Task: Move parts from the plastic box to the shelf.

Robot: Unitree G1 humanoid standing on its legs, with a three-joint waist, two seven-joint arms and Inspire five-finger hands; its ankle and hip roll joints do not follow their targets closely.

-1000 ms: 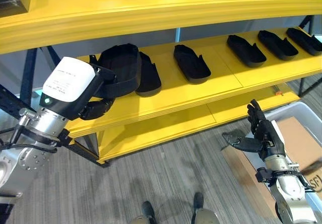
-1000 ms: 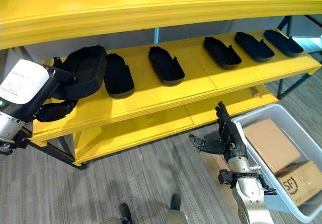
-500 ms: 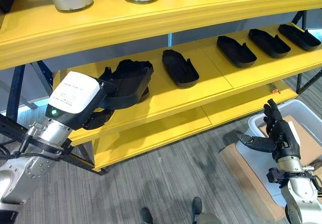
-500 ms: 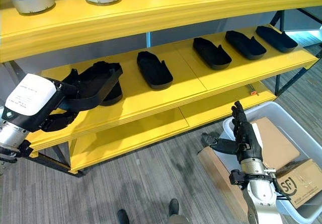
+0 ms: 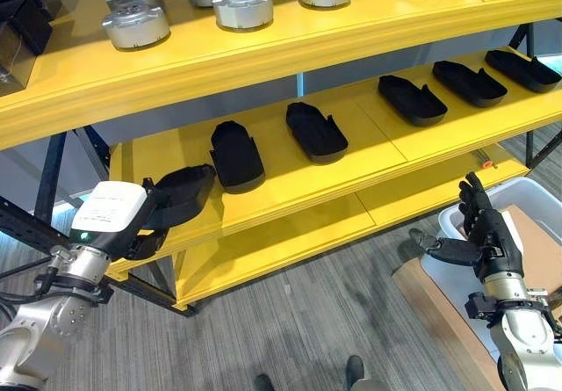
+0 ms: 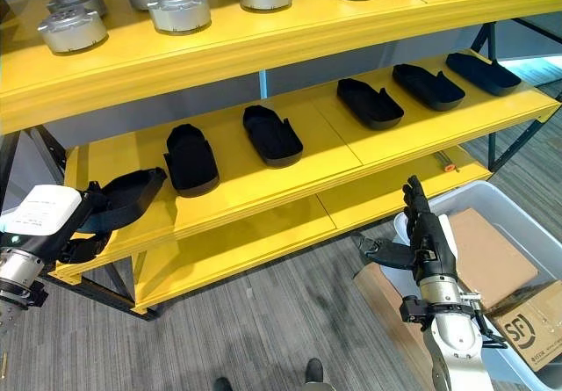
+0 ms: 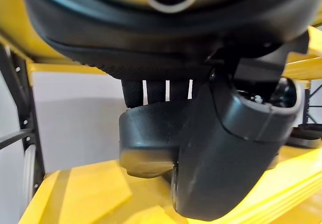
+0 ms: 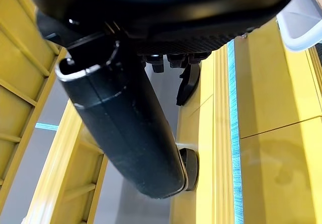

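At the far left, the left robot hand [image 5: 149,224] has its fingers curled round a black part [image 5: 180,196], which is held just above the left end of the middle shelf [image 5: 290,176]. If the fingers let go there, I judge the part would land on the shelf, since most of it seems to be over the board. Further right, five more black parts lie in a row along the same shelf, the nearest [image 5: 235,154] just beside the held one, so a shove inward could knock it. Metal discs [image 5: 136,24] line the top shelf. At the right, the right robot hand [image 5: 479,233] hangs with fingers straight and empty above the plastic box [image 6: 492,206], which holds cardboard [image 6: 487,255].
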